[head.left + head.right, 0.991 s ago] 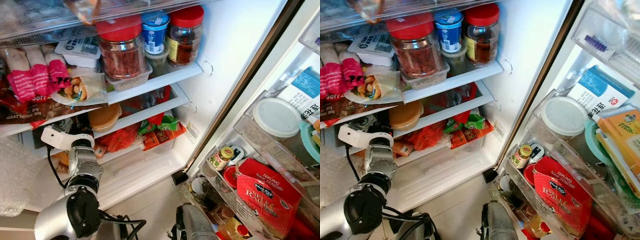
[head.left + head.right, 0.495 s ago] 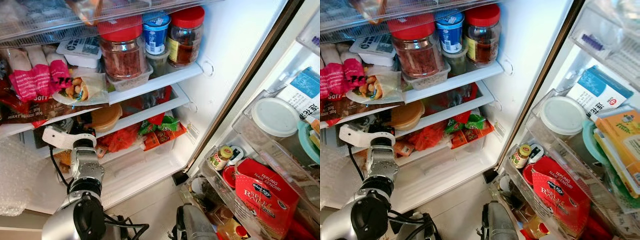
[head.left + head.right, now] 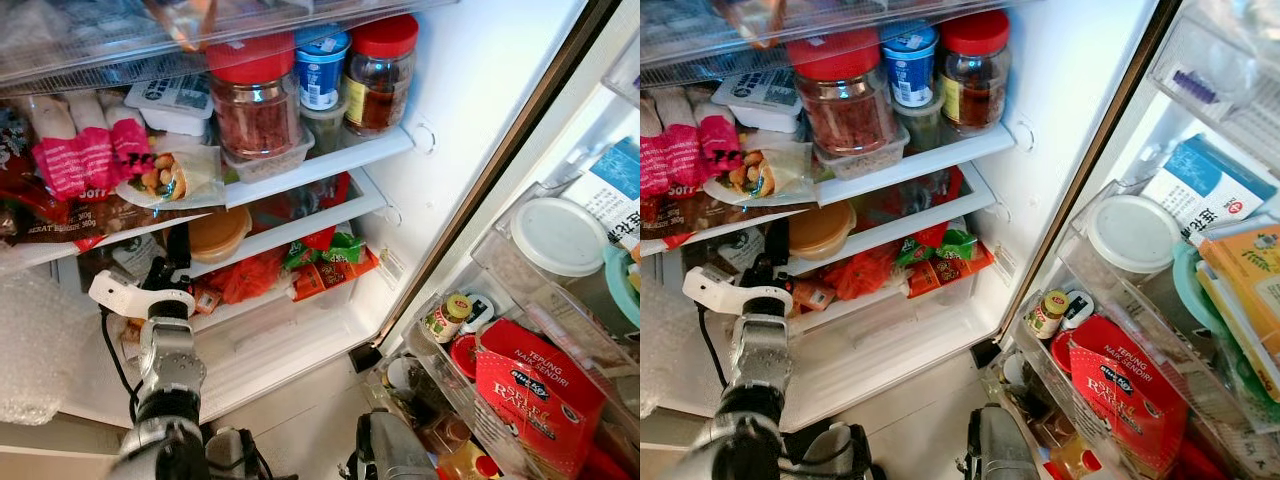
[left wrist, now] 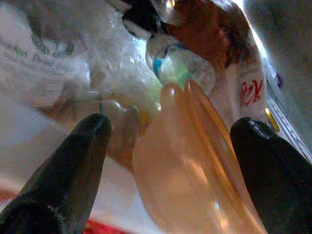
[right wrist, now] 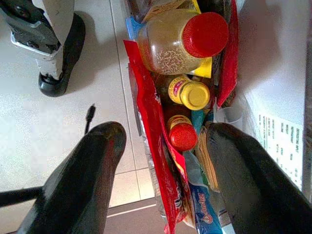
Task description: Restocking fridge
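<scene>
The open fridge (image 3: 470,110) stands before the robot, its white inner wall lit and its door swung out to the right.

Nearest, the right gripper (image 5: 161,161) hangs low beside the door shelves, fingers spread apart with nothing between them. Past its fingertips, the door bin holds a red-capped jar (image 5: 183,41), a yellow-capped jar (image 5: 190,92) and a small red-capped bottle (image 5: 181,135), packed against a red packet (image 5: 156,161).

Higher on the door, a red flour bag (image 3: 530,385) stands in a bin, with a white-lidded container (image 3: 555,235) on the shelf above it.

The left gripper (image 4: 170,161) reaches into the fridge at the lower shelf. Its fingers (image 4: 73,165) are spread on either side of an orange bowl (image 3: 215,232), not pressing it. Whether they touch the bowl cannot be told. The bowl sits under the middle glass shelf (image 3: 300,175), left of the red and green snack packets (image 3: 325,265).

On the middle shelf, a large red-lidded jar (image 3: 255,100) stands on a clear tub. A blue yogurt cup (image 3: 322,70) and a second red-lidded jar (image 3: 380,75) stand to its right.
</scene>
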Available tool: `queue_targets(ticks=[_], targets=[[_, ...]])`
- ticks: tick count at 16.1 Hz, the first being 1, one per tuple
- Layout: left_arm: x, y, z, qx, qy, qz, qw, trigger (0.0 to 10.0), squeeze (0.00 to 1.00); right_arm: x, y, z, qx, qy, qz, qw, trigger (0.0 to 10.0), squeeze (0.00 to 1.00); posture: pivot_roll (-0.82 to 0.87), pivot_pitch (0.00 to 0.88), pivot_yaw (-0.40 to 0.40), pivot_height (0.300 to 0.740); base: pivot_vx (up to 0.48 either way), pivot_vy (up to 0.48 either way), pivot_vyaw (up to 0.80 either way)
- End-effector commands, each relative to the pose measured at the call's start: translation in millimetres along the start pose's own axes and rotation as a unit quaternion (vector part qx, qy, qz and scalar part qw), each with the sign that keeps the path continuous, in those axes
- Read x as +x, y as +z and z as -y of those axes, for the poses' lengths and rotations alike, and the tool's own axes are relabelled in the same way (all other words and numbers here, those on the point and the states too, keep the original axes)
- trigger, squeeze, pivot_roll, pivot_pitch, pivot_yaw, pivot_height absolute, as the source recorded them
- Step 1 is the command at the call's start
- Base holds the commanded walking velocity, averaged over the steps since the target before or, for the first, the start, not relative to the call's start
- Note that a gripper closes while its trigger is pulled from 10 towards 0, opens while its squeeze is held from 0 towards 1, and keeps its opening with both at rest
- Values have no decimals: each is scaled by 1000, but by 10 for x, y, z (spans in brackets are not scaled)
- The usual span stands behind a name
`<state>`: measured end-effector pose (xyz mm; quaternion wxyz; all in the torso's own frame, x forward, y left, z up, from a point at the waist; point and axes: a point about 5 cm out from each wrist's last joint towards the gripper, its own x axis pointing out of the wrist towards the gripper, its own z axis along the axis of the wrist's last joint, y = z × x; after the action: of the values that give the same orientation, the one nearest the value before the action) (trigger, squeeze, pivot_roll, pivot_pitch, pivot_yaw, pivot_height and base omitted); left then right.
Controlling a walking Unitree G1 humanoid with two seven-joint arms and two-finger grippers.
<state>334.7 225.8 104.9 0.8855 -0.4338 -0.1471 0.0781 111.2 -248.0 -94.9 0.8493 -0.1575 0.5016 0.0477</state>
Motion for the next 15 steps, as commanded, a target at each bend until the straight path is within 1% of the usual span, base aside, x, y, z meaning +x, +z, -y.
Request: queue_targets(ticks=[1,4,6,8,9,11,12,15], targets=[[-60,-48,-14,2,1,-19,1000,10000,0,-22,-95,-47,3,8,-14,1000,10000,0,-200,220,-50,643,0,0,0],[-117,-38,31,0,-16,-29,999,10000,0,-21,-92,-49,4,6,-13,1000,10000,0,-199,221,-47,643,0,0,0],[-125,-25,131,-18,-44,-40,998,10000,0,-19,-85,-46,3,5,-13,1000,10000,0,-197,219,-45,643,0,0,0],[-148,-53,203,-33,-67,-67,995,10000,0,-17,-78,-45,3,5,-12,1000,10000,0,-196,215,-41,643,0,0,0],[-184,-73,219,-40,-69,-84,993,10000,0,-15,-73,-45,3,4,-11,1000,10000,0,-196,213,-38,643,0,0,0],[-220,-84,210,-49,-63,-92,993,10000,0,-14,-69,-45,3,4,-11,1000,10000,0,-194,212,-37,643,0,0,0],[-249,-121,212,-54,-63,-106,991,10000,0,-13,-67,-45,3,4,-11,1000,10000,0,-194,212,-36,643,0,0,0],[-214,-226,259,-58,-71,-128,988,10000,0,-12,-65,-51,2,5,-11,1000,10000,0,-192,208,-31,643,0,0,0]])
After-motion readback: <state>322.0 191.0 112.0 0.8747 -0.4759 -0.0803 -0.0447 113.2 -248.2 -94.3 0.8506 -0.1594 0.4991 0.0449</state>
